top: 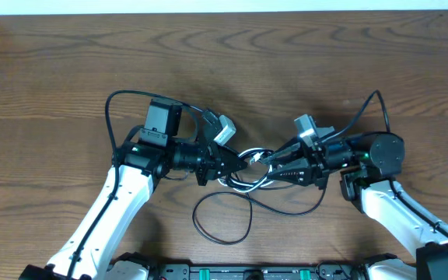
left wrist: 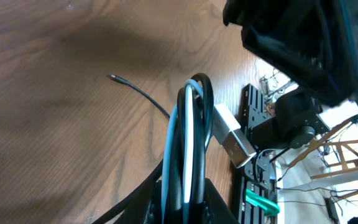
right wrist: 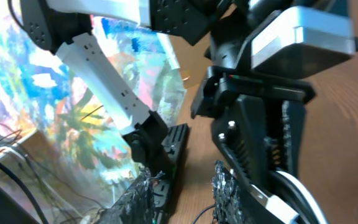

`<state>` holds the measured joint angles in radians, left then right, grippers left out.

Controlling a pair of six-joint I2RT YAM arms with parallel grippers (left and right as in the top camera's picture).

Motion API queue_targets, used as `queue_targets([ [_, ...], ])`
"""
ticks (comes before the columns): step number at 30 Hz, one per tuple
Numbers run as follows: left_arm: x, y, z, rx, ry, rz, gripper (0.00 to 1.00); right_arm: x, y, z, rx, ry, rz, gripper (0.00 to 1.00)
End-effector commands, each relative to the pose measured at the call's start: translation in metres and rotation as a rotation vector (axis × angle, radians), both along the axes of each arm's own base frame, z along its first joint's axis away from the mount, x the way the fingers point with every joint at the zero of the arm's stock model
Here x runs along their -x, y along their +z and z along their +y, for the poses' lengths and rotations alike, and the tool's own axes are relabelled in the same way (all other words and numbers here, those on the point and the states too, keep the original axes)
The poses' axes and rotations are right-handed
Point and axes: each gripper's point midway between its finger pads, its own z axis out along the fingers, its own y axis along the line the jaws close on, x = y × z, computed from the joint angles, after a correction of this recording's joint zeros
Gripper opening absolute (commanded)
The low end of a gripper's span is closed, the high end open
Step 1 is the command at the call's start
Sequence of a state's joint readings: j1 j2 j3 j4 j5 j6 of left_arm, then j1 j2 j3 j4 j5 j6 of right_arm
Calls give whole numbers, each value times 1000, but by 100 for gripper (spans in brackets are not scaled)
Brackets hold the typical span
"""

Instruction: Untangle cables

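Observation:
The cables (top: 249, 177) are held bunched in the air between both arms, with one black loop (top: 222, 220) trailing toward the front edge. My left gripper (top: 238, 162) is shut on a folded bundle of black and white cables (left wrist: 192, 118), which stands up out of its jaws. A white USB plug (left wrist: 232, 138) hangs beside that bundle, and a thin black cable end (left wrist: 114, 78) rests on the wood. My right gripper (top: 270, 165) faces the left one closely. In the right wrist view its gripper (right wrist: 182, 199) is open, bare wood showing in the gap. A white cable (right wrist: 294, 190) runs outside its right finger.
The wooden table (top: 68, 70) stretches around the arms. Thick black arm wires (top: 119, 105) arch over the left arm and another (top: 376, 101) over the right. A black rail (top: 247, 272) runs along the front edge. The left arm's body (right wrist: 260, 112) fills the right wrist view.

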<state>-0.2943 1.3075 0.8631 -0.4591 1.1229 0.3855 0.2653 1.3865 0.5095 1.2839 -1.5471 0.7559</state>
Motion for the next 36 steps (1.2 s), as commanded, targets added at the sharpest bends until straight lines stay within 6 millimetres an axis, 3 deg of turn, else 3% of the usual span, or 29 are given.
queue_targets([
  [1, -4, 13, -1, 26, 3, -23, 8, 7, 0, 3, 4, 30, -4, 30],
  [5, -5, 13, -1, 26, 9, -12, 8, 0, 2, 4, -7, -8, 15, 26],
  [6, -5, 13, -1, 26, 9, -13, 8, -5, 4, 5, -9, -35, 62, 54],
  [7, -5, 13, -1, 27, 9, -15, 8, -13, 6, 7, -9, -77, 151, 99],
  [10, -7, 11, 0, 14, 23, -9, 8, -32, 10, 9, -8, -166, 453, 99],
  [13, -22, -5, 9, -86, 141, 33, 8, -48, 16, 8, -49, -238, 596, 99],
  [18, -35, -16, 18, -191, 254, 26, 8, -55, 19, 8, -70, -269, 648, 99],
  [21, -32, -9, 14, -183, 245, -8, 8, -55, 12, 10, -52, -272, 617, 77],
  [23, -32, -5, 14, -176, 247, -23, 8, -57, 5, 10, -37, -283, 603, 47],
  [24, -32, -3, 15, -173, 247, -28, 8, -60, -1, 11, -21, -298, 636, 40],
  [25, -31, -1, 15, -170, 248, -34, 8, -64, -9, 11, -3, -315, 690, 41],
  [27, -29, 4, 14, -163, 246, -48, 8, -71, -32, 11, 54, -367, 871, 57],
  [30, -26, 9, 12, -159, 223, -94, 8, -77, -65, 8, 128, -447, 1087, 61],
  [33, -21, 12, 8, -156, 194, -127, 8, -82, -66, 6, 120, -477, 1091, 64],
  [36, -16, 12, 3, -156, 172, -130, 8, -85, -55, 7, 83, -470, 1062, 64],
])
